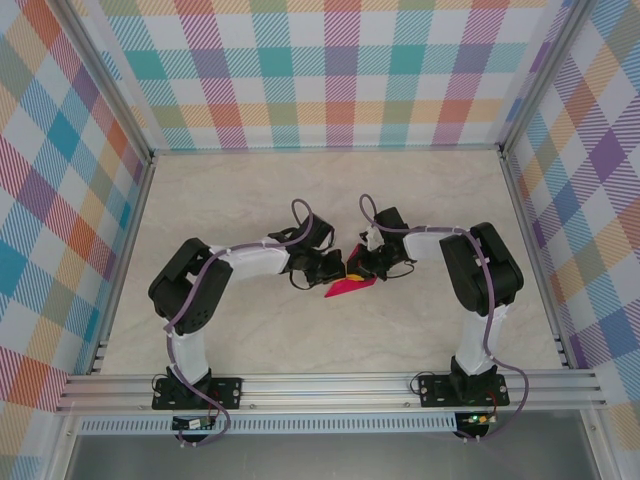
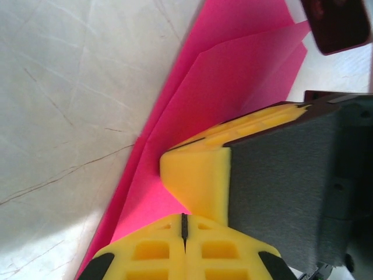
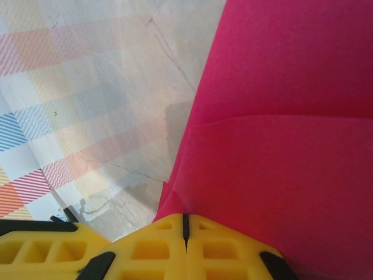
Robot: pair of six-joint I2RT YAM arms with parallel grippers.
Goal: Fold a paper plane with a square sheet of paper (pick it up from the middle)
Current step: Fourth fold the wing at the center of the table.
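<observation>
Now:
- Folded paper (image 1: 350,288): thin magenta, layered creases, pointed tip, lying mid-table (image 1: 250,190).
- Right gripper (image 3: 184,224): fingers pinched on it.
- Left gripper (image 2: 184,226): fingers together at its edge.
- Smooth marbled surface open around.

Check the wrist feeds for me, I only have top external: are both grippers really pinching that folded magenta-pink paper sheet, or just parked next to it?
Observer: Right wrist view: the right gripper is shut, and the folded magenta-pink paper sheet comes straight out from its tips.
Operator: Left one?
Observer: The left gripper is shut too, with the paper running in under its tips.
Operator: Folds visible?
Observer: Yes. In the left wrist view the paper is layered, with one straight folded edge running diagonally across it.
</observation>
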